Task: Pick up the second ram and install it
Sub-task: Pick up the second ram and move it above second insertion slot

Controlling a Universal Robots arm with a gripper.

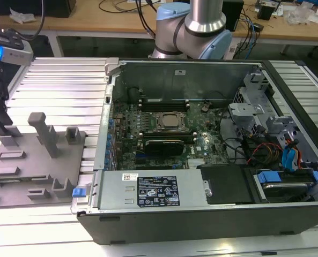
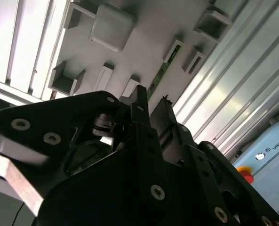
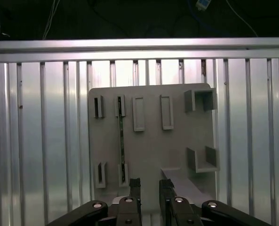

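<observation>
First wrist view puts the gripper [image 3: 150, 184] well above the grey fixture plate [image 3: 177, 141], its fingers [image 3: 135, 188] parted and holding nothing. The second ram [image 3: 122, 143] stands on edge in slotted holders on that plate, just beside the finger gap rather than in line with it. Given that offset, I judge a straight descent could land a finger on the thin board's edge or on a holder, flexing or tipping the strip. The open computer case [image 1: 201, 80] sits right beside the plate on the ribbed table [image 1: 62, 80].
</observation>
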